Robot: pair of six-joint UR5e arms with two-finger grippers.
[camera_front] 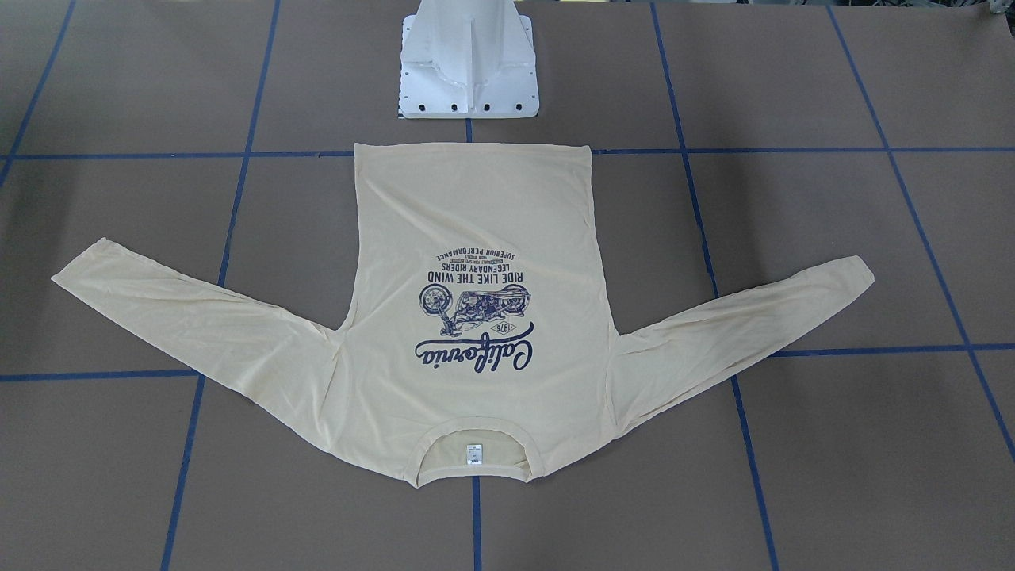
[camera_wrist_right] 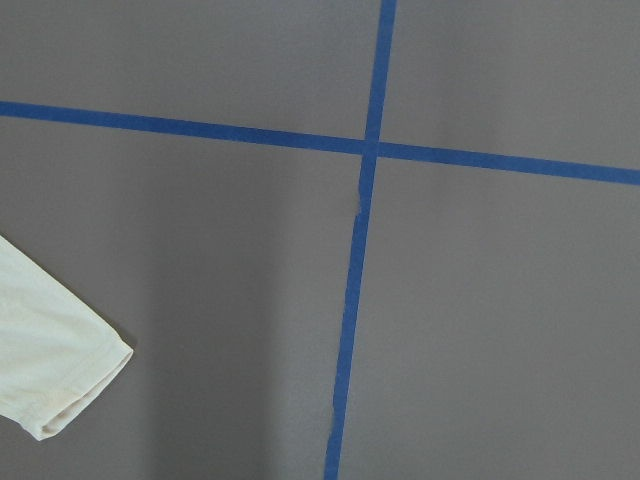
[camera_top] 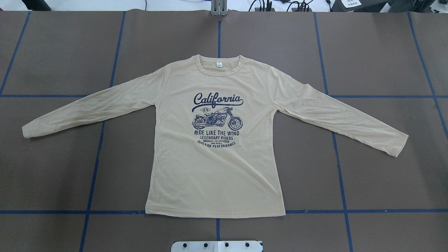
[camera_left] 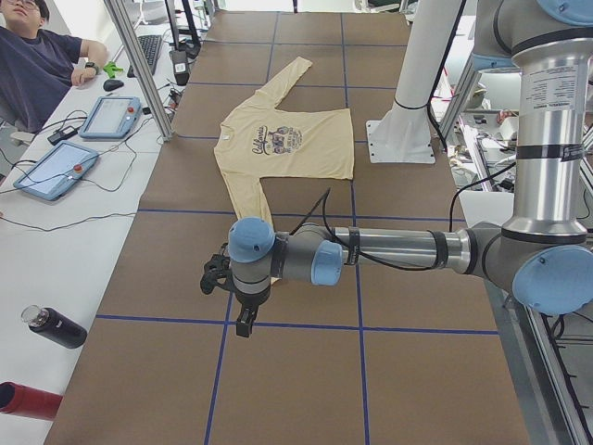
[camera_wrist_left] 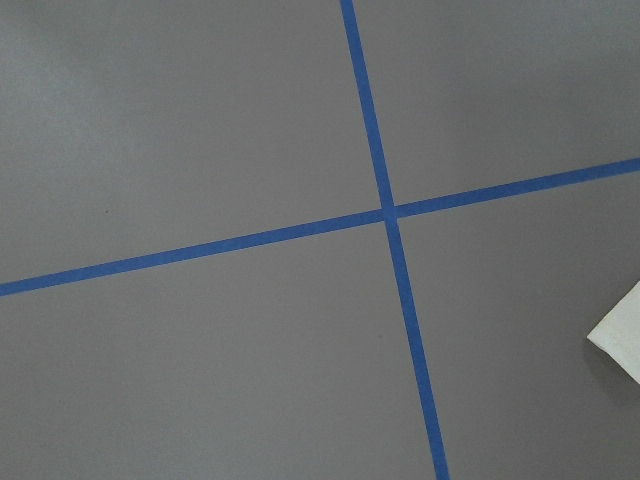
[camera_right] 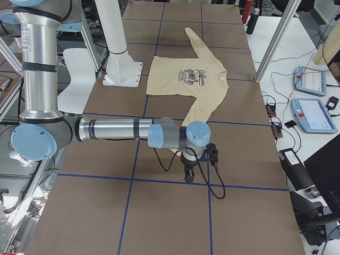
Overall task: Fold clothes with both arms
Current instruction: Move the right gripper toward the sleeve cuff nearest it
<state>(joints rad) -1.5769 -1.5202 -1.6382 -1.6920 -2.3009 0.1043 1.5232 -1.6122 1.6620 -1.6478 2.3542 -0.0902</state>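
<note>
The clothes are one pale cream long-sleeved T-shirt point(camera_top: 217, 168) lying flat and face up on the table, with both sleeves spread out. Its navy "California" motorcycle print point(camera_front: 474, 313) and white neck label point(camera_top: 219, 64) show. The left arm reaches out low past the shirt's near sleeve in the exterior left view, its left gripper point(camera_left: 243, 320) pointing down above bare table. The right gripper point(camera_right: 188, 175) hangs the same way beyond the other sleeve. I cannot tell whether either gripper is open or shut. A cuff corner point(camera_wrist_left: 620, 340) and a sleeve end point(camera_wrist_right: 50, 360) show in the wrist views.
Blue tape lines point(camera_top: 217, 211) grid the brown table. The white pedestal base point(camera_front: 468, 71) stands just behind the shirt's hem. A person point(camera_left: 37, 56) sits at a side bench with tablets point(camera_left: 111, 116). Bottles point(camera_left: 56, 326) and metal posts point(camera_right: 276, 37) line the table's long sides.
</note>
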